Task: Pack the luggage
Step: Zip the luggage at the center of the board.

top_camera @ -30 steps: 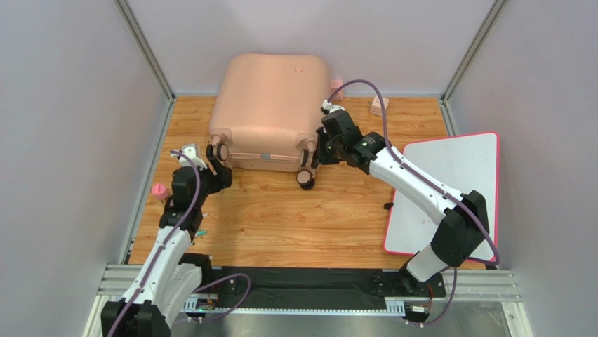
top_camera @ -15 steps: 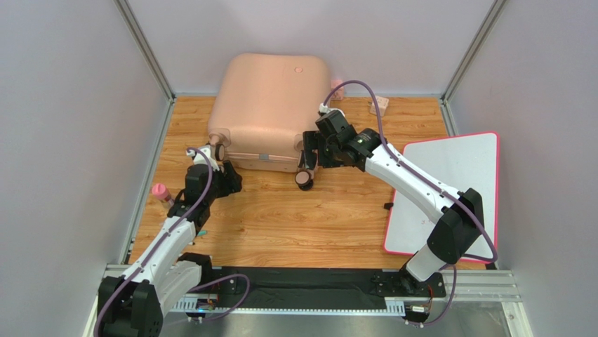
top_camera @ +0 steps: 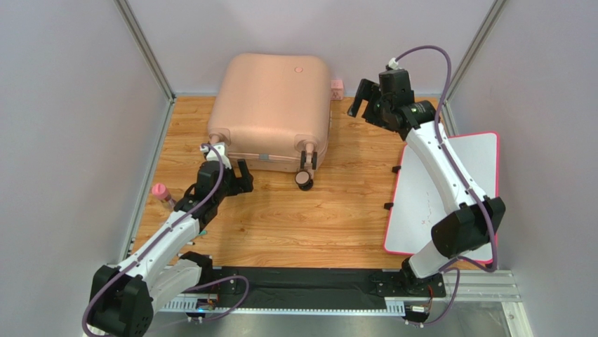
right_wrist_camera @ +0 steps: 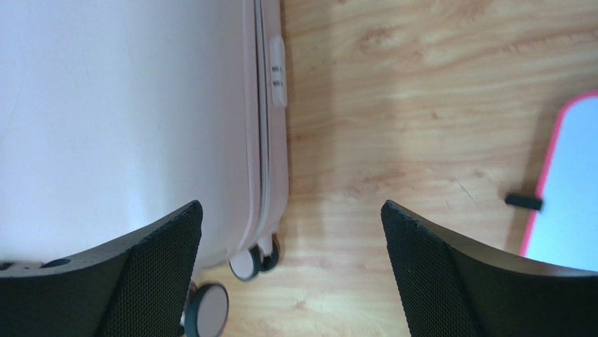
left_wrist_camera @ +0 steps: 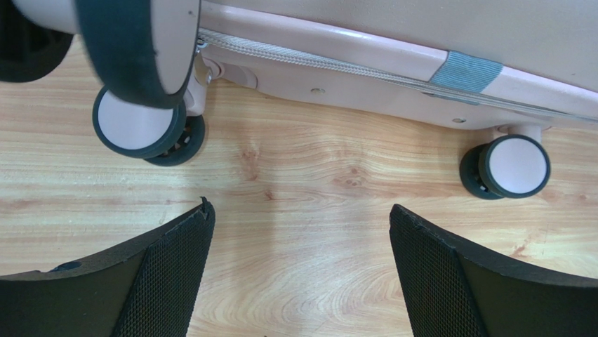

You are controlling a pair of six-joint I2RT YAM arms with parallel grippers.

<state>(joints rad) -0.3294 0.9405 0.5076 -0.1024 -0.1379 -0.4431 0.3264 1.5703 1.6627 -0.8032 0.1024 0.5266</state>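
Note:
The luggage (top_camera: 270,105), a pale pink hard-shell suitcase, lies shut and flat at the back of the wooden table, wheels toward me. My left gripper (top_camera: 242,181) hovers open just in front of its near edge. In the left wrist view the zipper seam and two caster wheels (left_wrist_camera: 137,133) (left_wrist_camera: 516,166) lie beyond the left gripper (left_wrist_camera: 302,217), with only bare wood between the fingers. My right gripper (top_camera: 363,102) hangs open, raised beside the suitcase's right side. The right wrist view looks down on the luggage (right_wrist_camera: 105,105) at left, with nothing between the fingers of the right gripper (right_wrist_camera: 291,210).
A flat white board with a pink rim (top_camera: 449,189) lies at the right. A small pink bottle (top_camera: 160,191) stands at the left edge. A small pink object (top_camera: 337,86) sits behind the suitcase. Two little black pieces (top_camera: 387,206) lie by the board. Grey walls enclose three sides.
The right gripper opened, left the suitcase's right wheel and rose back to the right. The left gripper slid right along the near edge and opened wider.

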